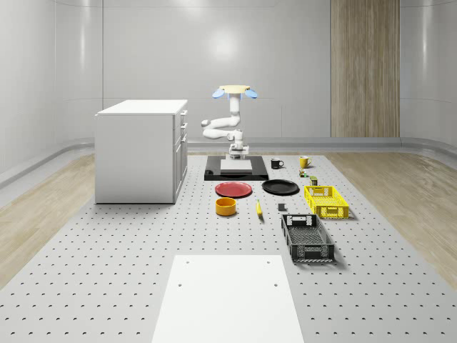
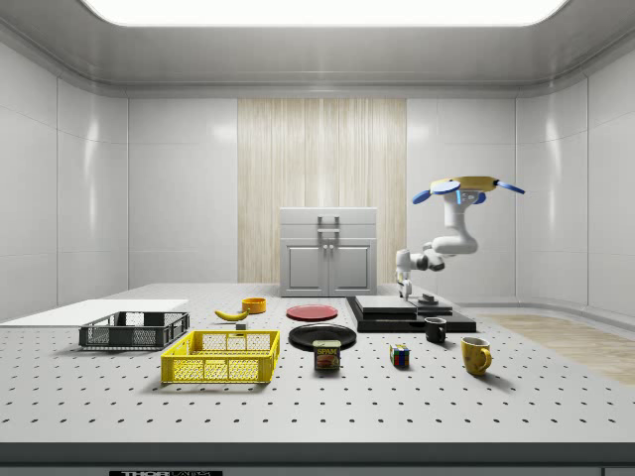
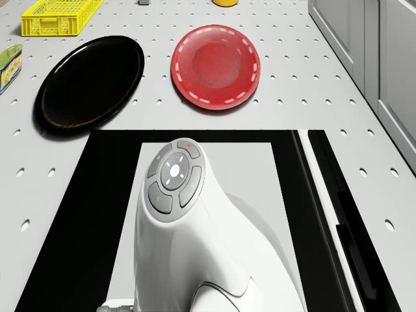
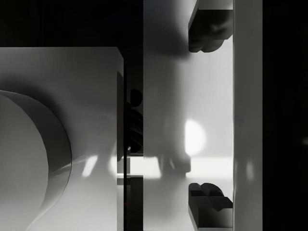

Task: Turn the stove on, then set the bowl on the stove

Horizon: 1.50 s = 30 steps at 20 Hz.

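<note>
The drone (image 1: pixel 234 91) hovers over the stove (image 1: pixel 236 168) near the worktop's (image 1: pixel 107 250) far edge. Before the stove lie two plates (image 1: pixel 233 189); the bowl (image 1: pixel 226 206) sits nearer still. A cabinet (image 1: pixel 139 150) stands towards the whole-scene view's left.

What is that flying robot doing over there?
The drone is hovering above the far edge of the black stove, and its white arm bends down so the tool sits low over the stove's grey top, its two fingers apart with nothing between them. It seems to be working at the stove first. The orange bowl sits on the table in front of the red plate, not picked up yet.
</note>
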Available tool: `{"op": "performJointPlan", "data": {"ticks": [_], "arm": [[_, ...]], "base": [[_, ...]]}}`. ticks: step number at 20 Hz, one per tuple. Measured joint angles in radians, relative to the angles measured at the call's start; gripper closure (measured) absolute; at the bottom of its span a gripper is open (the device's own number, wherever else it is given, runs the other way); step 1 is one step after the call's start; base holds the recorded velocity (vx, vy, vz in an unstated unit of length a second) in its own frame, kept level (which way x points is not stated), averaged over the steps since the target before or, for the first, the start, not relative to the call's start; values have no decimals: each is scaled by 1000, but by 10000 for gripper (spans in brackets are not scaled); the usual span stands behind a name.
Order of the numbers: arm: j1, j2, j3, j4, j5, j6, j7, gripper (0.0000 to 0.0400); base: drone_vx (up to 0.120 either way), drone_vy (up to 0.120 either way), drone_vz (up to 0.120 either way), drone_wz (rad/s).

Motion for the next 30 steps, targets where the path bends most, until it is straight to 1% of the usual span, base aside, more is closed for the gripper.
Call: {"op": "performJointPlan", "data": {"ticks": [9,13,17,21,30], "arm": [[1,-11,2,0,5,10,-2,0],[36,-25,2,-2,10,23,-34,0],[84,-43,3,-2,17,38,-82,0],[120,-56,6,-1,24,51,-119,0],[142,-72,9,1,32,66,-144,0]], "base": [[120,0,0,0],[120,0,0,0],[10,0,0,0],[120,0,0,0],[120,0,0,0]]}}
